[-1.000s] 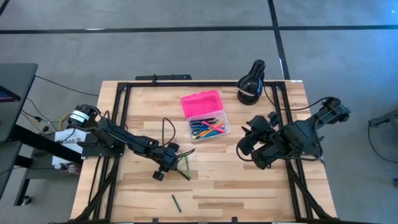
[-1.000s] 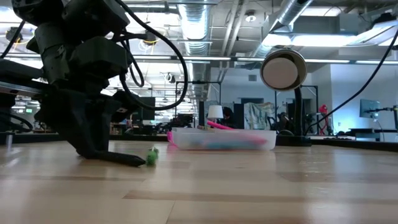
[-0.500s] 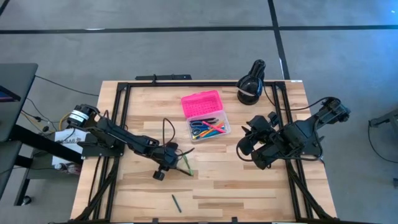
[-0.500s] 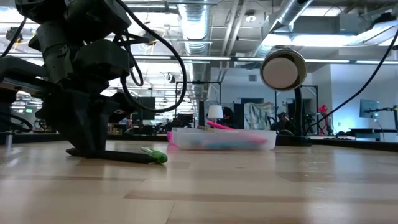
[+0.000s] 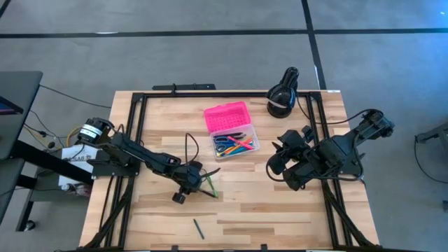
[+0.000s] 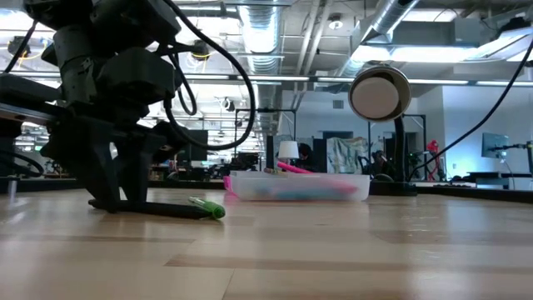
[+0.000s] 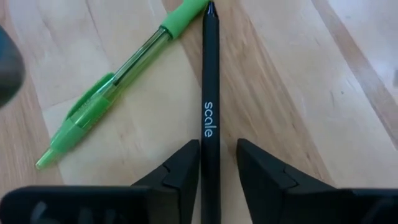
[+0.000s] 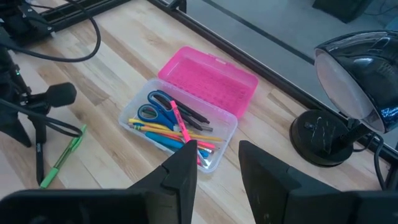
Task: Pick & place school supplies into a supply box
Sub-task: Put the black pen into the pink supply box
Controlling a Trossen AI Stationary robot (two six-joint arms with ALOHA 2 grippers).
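Observation:
My left gripper (image 7: 217,168) (image 5: 190,180) stands open, fingertips down at the table, with a black pen marked "scale" (image 7: 210,93) (image 6: 166,211) lying flat between its fingers. A green pen (image 7: 106,99) (image 5: 210,186) lies on the wood beside it, its grip end near the black pen's tip. The supply box (image 5: 236,145) (image 8: 186,130) sits open at mid-table, pink lid (image 5: 226,115) folded back, with scissors and coloured pens in its clear base. My right gripper (image 8: 217,168) (image 5: 280,164) waits open above the table's right side. My left gripper straddles the black pen's rear part (image 7: 210,155) from above, fingers across the pen. One finger (image 7: 186,168) stands right at the pen's side and the other (image 7: 261,168) is a little apart. Whether either touches it, I cannot tell.
A short dark pencil (image 5: 198,228) lies alone near the table's near edge. A black lamp (image 5: 283,94) (image 8: 348,93) stands at the far right corner. A black frame rail (image 5: 210,94) runs along the far edge. Bare wood lies between the box and the left gripper.
My left gripper has opened: a second ago its fingers showed as one dark mass over the tilted black pen, now they stand apart. The black pen has come down flat on the table beside the green pen. The right arm has kept still.

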